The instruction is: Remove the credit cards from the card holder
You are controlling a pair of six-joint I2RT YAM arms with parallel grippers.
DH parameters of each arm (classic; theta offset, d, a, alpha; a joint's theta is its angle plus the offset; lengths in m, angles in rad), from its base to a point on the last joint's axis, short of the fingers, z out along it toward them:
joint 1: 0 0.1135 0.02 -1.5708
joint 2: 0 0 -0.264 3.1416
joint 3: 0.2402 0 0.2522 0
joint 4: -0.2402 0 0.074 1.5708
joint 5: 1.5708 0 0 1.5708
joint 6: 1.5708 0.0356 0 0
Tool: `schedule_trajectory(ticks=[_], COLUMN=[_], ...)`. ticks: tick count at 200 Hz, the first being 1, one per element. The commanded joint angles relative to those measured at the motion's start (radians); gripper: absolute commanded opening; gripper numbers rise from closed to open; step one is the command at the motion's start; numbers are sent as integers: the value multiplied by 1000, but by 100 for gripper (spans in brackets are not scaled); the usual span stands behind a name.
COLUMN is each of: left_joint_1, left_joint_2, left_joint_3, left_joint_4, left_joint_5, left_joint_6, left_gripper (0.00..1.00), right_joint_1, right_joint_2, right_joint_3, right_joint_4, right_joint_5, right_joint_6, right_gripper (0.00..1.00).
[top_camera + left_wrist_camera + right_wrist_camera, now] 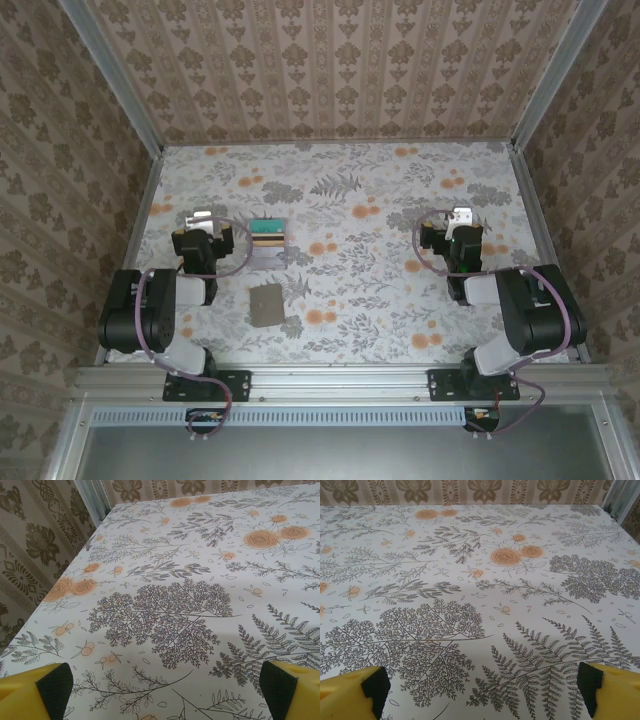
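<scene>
Overhead, the card holder [266, 304] lies by the left arm with its striped cards showing [267, 240], just beyond a plain grey-brown rectangle. At each wrist, left gripper [208, 232] and right gripper [455, 232] gape wide over the table [200, 555]. Best to pin the holder with the left and lift its cards out gently with the right.

Left gripper fingers [35, 692]: cut off by the bottom edge of the left wrist view, with yellow tips and dark pads in the two lower corners.
Right gripper fingers [352, 695]: cut off the same way in the right wrist view.
Card holder [265, 304]: cards face up, their colored bands visible from above.
Cards in the holder: too small to count or separate their edges.
</scene>
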Motion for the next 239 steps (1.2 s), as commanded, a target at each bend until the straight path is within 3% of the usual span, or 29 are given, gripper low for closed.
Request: schedule_trajectory(ticks=[1,215,229,239], left_joint_1=[4,21,24,24], left_joint_2=[-5,-9,-63,-127], left_joint_3=[20,23,58,129], left_joint_4=[1,-5,-99,-300], left_joint_5=[16,62,57,19], left_joint_6=[-16,-23,-20,-41], left_gripper=[100,100,100,100], right_joint_1=[-4,-15,-12,-2], right_joint_2=[0,-2,-24,-92], right_joint_3=[24,29,32,35], right_joint_4=[21,9,-4,-72], right_joint_5=[-16,-39,-9,45], right_joint_6=[10,15,20,27], right_gripper=[100,100,100,100])
